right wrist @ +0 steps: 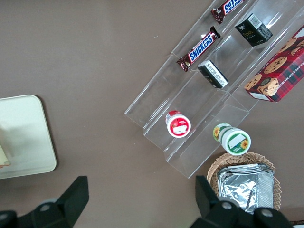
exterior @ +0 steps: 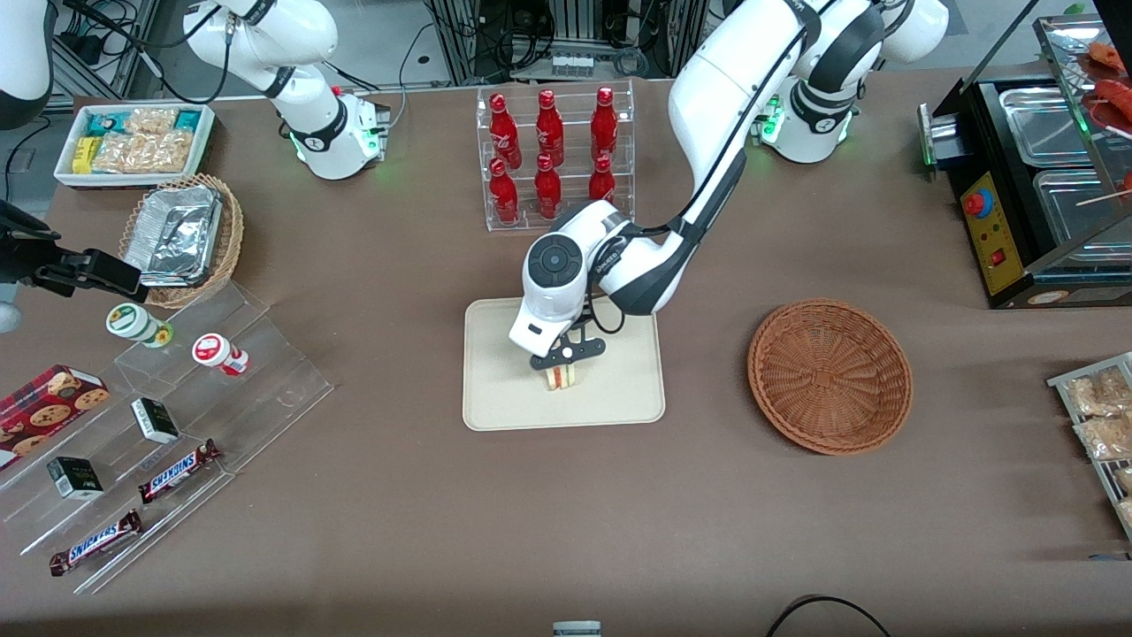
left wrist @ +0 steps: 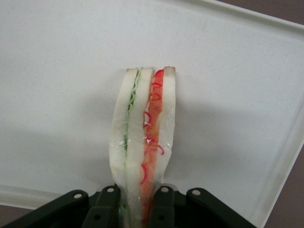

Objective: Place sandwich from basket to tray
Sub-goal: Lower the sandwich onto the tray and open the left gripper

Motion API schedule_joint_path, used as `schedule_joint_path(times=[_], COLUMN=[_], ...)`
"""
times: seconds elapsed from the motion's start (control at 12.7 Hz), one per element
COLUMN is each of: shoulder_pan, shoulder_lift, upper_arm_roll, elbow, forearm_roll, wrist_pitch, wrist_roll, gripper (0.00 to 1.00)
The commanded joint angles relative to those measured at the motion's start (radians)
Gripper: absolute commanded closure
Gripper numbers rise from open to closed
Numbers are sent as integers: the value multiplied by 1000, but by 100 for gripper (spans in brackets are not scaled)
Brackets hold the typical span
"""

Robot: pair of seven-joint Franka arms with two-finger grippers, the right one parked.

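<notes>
The sandwich (exterior: 561, 378) (left wrist: 142, 137), a pale bread wedge with green and red layers, stands on edge on the cream-beige tray (exterior: 504, 402) (left wrist: 57, 95). My left gripper (exterior: 563, 364) (left wrist: 137, 209) is over the middle of the tray, shut on the sandwich, with a black finger (left wrist: 105, 204) pressed against each bread face. The reddish-brown wicker basket (exterior: 829, 375) holds nothing and sits beside the tray, toward the working arm's end of the table.
A clear rack of red bottles (exterior: 553, 155) stands farther from the front camera than the tray. An acrylic stepped shelf (exterior: 177, 425) with snack bars, boxes and cups, a tan basket of foil trays (exterior: 181, 239) and a white snack box (exterior: 133, 141) lie toward the parked arm's end. A black food warmer (exterior: 1035, 177) is at the working arm's end.
</notes>
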Motion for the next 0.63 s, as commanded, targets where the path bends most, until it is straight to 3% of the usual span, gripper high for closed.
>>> schedule_joint_path(times=[0.0, 0.08, 0.55], shoulder_pan=[-17, -17, -14], shoulder_lift=[17, 17, -26], upper_arm_roll=[14, 14, 16], elbow=[30, 30, 35], forearm_roll=[36, 55, 55], wrist_pitch=[13, 14, 5], wrist_roll=[-29, -41, -75], gripper=[5, 0, 0])
